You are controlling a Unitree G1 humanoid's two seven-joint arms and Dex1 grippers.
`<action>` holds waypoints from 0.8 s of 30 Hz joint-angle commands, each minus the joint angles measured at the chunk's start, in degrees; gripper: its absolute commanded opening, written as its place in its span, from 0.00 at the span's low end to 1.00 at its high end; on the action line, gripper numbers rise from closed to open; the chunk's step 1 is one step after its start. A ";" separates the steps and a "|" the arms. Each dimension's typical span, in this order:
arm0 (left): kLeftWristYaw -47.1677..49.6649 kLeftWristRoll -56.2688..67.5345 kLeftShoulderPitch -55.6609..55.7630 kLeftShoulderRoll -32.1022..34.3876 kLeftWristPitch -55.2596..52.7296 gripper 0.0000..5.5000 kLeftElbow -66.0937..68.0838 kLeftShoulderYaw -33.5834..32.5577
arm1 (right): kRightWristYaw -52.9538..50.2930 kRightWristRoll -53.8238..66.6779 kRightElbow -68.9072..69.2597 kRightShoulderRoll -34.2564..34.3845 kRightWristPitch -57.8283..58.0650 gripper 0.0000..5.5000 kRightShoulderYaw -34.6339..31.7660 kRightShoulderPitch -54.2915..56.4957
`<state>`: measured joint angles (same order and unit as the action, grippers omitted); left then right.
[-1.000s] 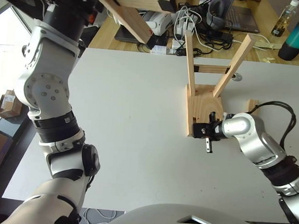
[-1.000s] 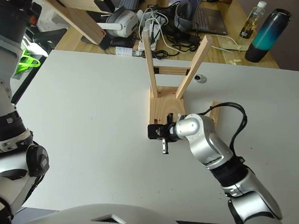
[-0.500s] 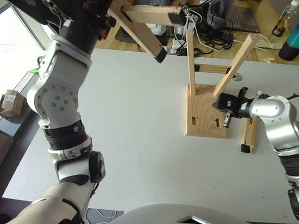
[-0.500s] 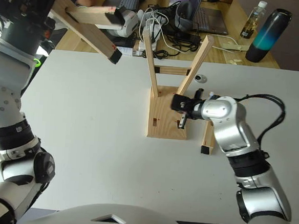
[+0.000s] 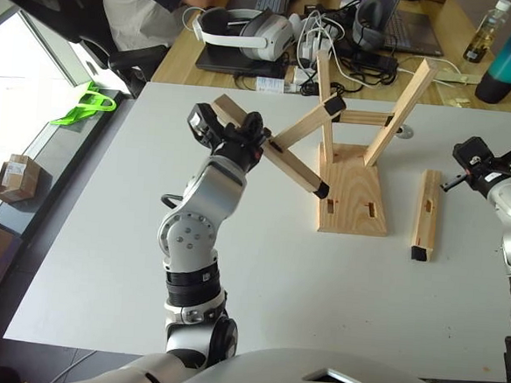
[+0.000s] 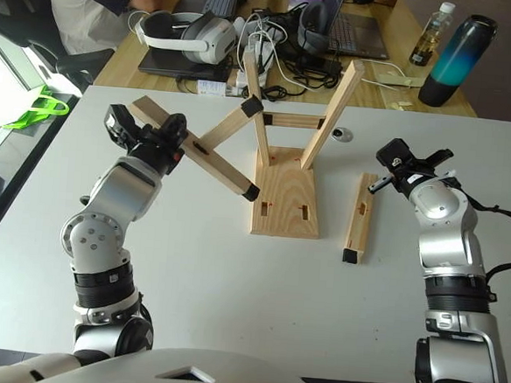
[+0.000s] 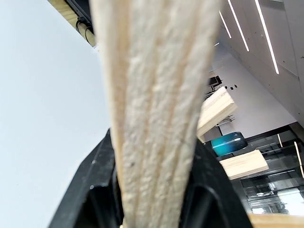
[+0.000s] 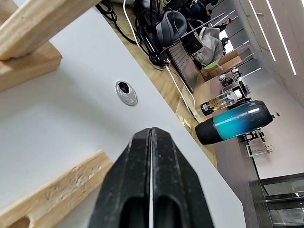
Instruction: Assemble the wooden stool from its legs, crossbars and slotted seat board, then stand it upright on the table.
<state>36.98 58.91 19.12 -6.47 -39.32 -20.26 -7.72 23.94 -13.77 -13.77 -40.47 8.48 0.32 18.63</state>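
Your left hand [image 5: 257, 143] is clamped on a pale wooden leg frame [image 5: 296, 170], which tilts beside the slotted wooden seat board [image 5: 351, 207] on the white table [image 5: 232, 269]. Your right hand [image 8: 151, 132] is pressed together, empty.

Seat board [image 5: 353, 201] lies on the table [image 5: 258, 279], loose bar [image 5: 426, 214] just right, leg frame [image 5: 291, 165] left

the left arm [image 5: 207, 197] and right arm [image 6: 446, 227] are shiny silver-white with fat round joints and black rings. the left gripper [image 7: 152, 190] and right gripper [image 8: 151, 137] are black.
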 commanded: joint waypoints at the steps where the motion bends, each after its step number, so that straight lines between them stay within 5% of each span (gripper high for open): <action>1: -0.46 -1.48 -2.11 -4.86 -1.04 0.18 2.93 3.66 | -1.68 0.69 -1.02 1.09 -1.42 0.00 -0.95 0.43; 24: -15.83 -31.26 1.25 3.69 10.93 0.18 13.23 13.01 | -2.41 3.01 3.01 4.90 -3.71 0.00 -1.04 -1.93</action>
<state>23.68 32.77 22.46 -5.32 -28.63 -6.79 3.50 21.69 -11.10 -11.48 -35.70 5.17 -0.18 17.77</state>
